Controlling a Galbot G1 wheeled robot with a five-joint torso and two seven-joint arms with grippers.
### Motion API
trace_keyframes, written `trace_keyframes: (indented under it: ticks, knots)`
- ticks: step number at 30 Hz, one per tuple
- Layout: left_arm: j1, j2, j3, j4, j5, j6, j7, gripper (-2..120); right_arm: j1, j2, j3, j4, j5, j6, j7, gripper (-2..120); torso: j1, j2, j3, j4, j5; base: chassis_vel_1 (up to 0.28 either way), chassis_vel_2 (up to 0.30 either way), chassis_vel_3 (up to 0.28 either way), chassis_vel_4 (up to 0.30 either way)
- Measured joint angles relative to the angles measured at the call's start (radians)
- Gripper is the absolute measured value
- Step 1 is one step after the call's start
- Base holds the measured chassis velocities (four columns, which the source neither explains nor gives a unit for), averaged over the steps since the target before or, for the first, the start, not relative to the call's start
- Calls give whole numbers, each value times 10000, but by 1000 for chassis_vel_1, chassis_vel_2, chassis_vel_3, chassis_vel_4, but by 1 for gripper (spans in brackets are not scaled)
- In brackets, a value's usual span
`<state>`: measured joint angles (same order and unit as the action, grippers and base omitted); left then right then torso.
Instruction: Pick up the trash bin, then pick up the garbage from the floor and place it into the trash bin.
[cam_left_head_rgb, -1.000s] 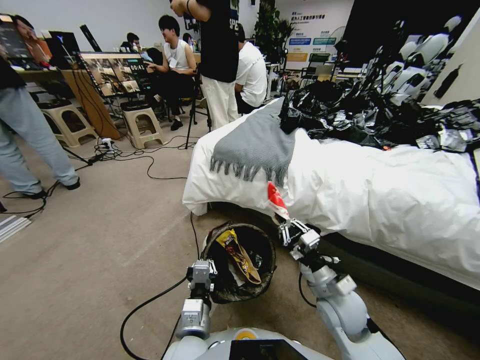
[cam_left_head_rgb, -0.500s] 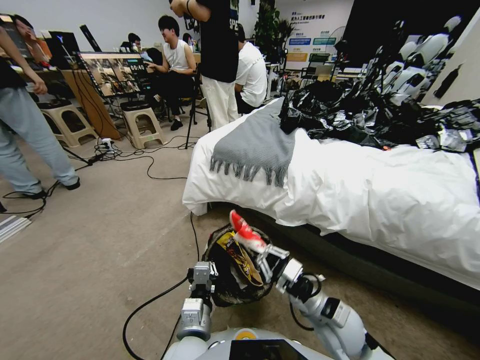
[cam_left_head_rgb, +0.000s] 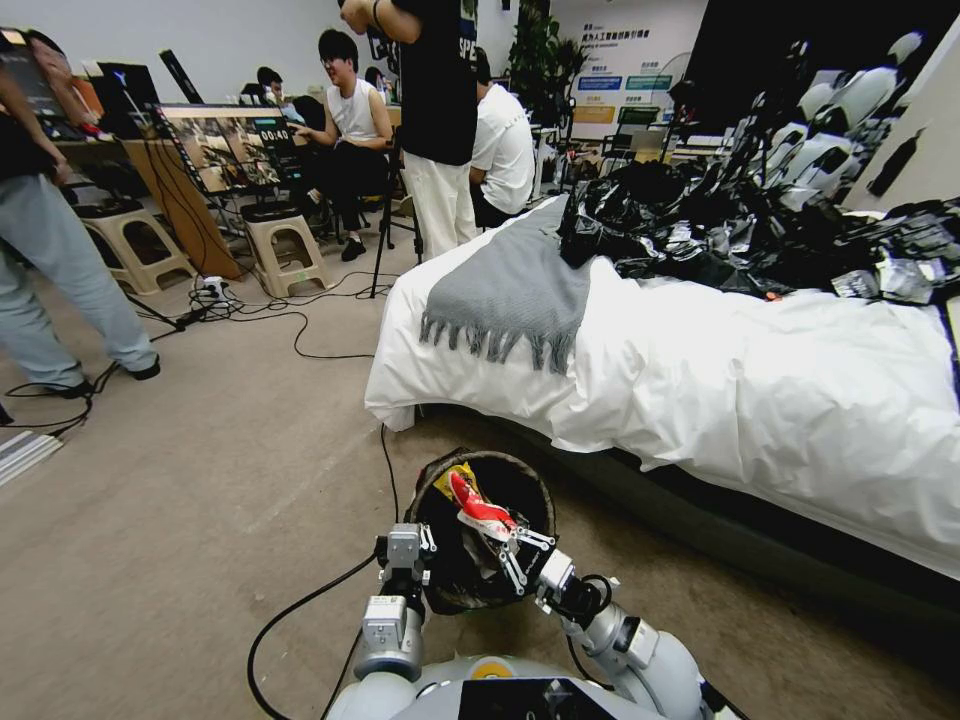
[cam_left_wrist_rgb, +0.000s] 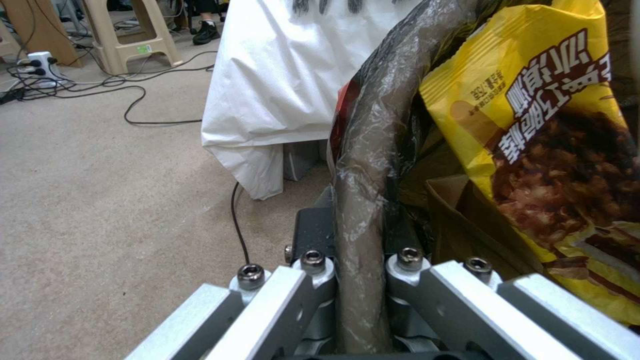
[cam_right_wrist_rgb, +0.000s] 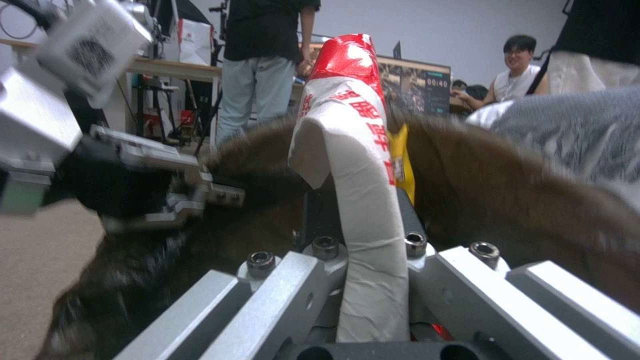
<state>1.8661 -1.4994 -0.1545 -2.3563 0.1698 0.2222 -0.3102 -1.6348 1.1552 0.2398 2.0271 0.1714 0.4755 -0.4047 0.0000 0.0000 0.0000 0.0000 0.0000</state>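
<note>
A: Where is the bin (cam_left_head_rgb: 437, 590)?

B: Held up off the carpet (cam_left_head_rgb: 200, 520) beside the bed (cam_left_head_rgb: 760, 400). The left gripper (cam_left_head_rgb: 407, 560) has its fingers pressed together on the left rim — in the left wrist view the bagged rim (cam_left_wrist_rgb: 363, 190) runs straight up between the two fingers (cam_left_wrist_rgb: 303, 285).

A: And the right gripper (cam_left_head_rgb: 512, 552)?

B: It hangs over the bin's mouth, fingers pinching a red-and-white packet (cam_left_head_rgb: 478, 508). The packet sticks out past the fingertips, toward the far rim, over the bin's opening. In the right wrist view the packet (cam_right_wrist_rgb: 357, 165) stands up from between the fingers (cam_right_wrist_rgb: 313, 280), its red end farthest from them.

A: Anything already inside?

B: A yellow packet (cam_left_wrist_rgb: 553, 165) lies against the liner just inside the rim from the left fingers, with a brown paper bag (cam_left_wrist_rgb: 460, 220) under it. In the head view the yellow packet (cam_left_head_rgb: 460, 475) peeks out beyond the red one.

A: Is the left gripper (cam_right_wrist_rgb: 167, 200) near the right one?

B: Yes — the right wrist view shows it off to one side of the right fingers, on the rim.
</note>
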Motion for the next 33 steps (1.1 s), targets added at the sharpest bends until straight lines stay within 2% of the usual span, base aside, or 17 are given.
trace_keyframes:
  ticks: [10,12,14,17,18,24,26,28,29,32,33]
  knots:
    - [27,-20,1,-55,17,0,-1,1,425,173,63,-474,-54,-210,288,0,0,0,0,1,0,0,0,0,0]
    - [25,-23,7,-55,20,0,0,1,440,162,68,-475,-57,-306,375,9,0,0,0,1,0,0,0,0,0]
    - [22,-23,8,-55,20,0,0,1,440,149,70,-473,-61,-330,391,13,0,0,0,0,0,0,0,0,0]
    - [19,-32,17,-55,23,0,0,1,448,119,86,-404,-68,-363,413,28,0,0,0,1,0,0,0,0,0]
    - [19,-32,17,-55,23,0,0,1,448,119,86,-404,-68,-363,413,28,0,0,0,1,0,0,0,0,0]
    - [15,-45,37,-51,24,0,2,1,434,115,100,-357,-77,-386,441,51,0,0,0,0,0,0,0,0,0]
    - [14,-46,37,-51,24,0,1,1,434,119,101,-360,-79,-387,444,54,0,0,0,0,0,0,0,0,0]
    - [13,-46,37,-52,25,-1,1,1,447,121,102,-364,-82,-410,465,68,0,0,0,0,0,0,0,0,0]
    - [13,-46,37,-52,25,-1,1,1,447,121,102,-364,-82,-410,465,68,0,0,0,0,0,0,0,0,0]
    - [21,-47,37,-60,-76,71,-36,1,494,107,102,-390,-93,-485,536,82,0,0,0,0,0,0,0,0,0]
    - [21,-47,37,-60,-76,71,-36,1,494,107,102,-390,-93,-485,536,82,0,0,0,0,0,0,0,0,0]
